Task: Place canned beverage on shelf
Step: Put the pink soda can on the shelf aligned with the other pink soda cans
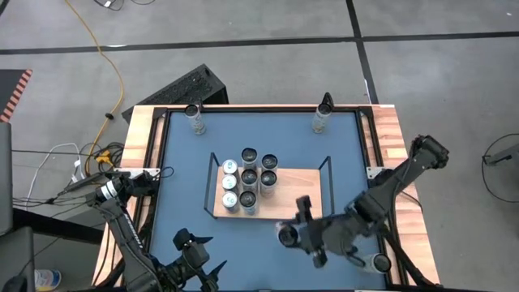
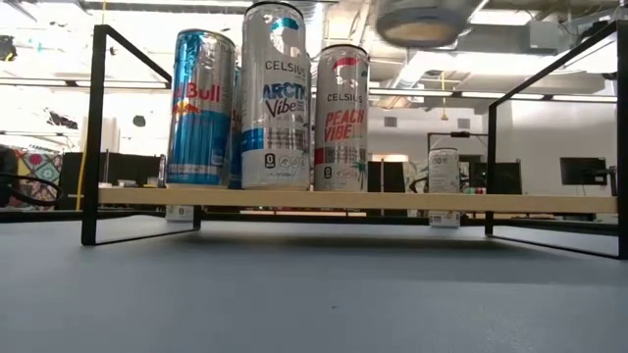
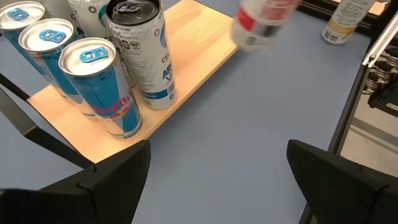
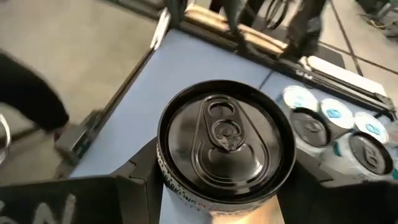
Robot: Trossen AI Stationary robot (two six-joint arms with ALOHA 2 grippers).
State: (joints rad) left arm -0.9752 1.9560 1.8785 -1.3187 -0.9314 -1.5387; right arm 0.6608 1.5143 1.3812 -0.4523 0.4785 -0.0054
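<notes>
1. The can (image 4: 225, 146) sits clamped between my right gripper's (image 1: 297, 232) fingers, held by its side just below the rim, its black pull-tab lid facing my right wrist camera.
2. Its long axis runs upright: in the low view only its round base (image 2: 424, 20) shows at the upper edge, lifted clear of the board, and the left wrist view catches it as a white-and-red blur (image 3: 261, 22) hanging over the blue tabletop (image 1: 186, 174).
3. In the high view the can shows at the shelf's (image 1: 300, 191) near edge, over its bare right half; my right gripper closes on it from the table's near right side.
4. Around it on the board stands a cluster of cans filling the left part: a blue-and-silver Red Bull can (image 2: 201, 108), a white Arctic Vibe can (image 2: 276, 98) and a Peach Vibe can (image 2: 341, 118) make the front row in the low view, with more behind them.
5. From above the cluster reads as silver-lidded cans (image 1: 230, 182) on the left and black-lidded cans (image 1: 250, 177) beside them; they stand well to the left of the held can, with open wood between.
6. The shelf's thin black wire end rail (image 1: 328, 174) rises at the right end, beyond the held can.
7. My left gripper (image 1: 197, 258) waits at the table's near left edge, jaws spread wide with nothing between them.
8. Farthest off, two cans (image 1: 195, 119) (image 1: 322, 116) stand near the table's far corners.
</notes>
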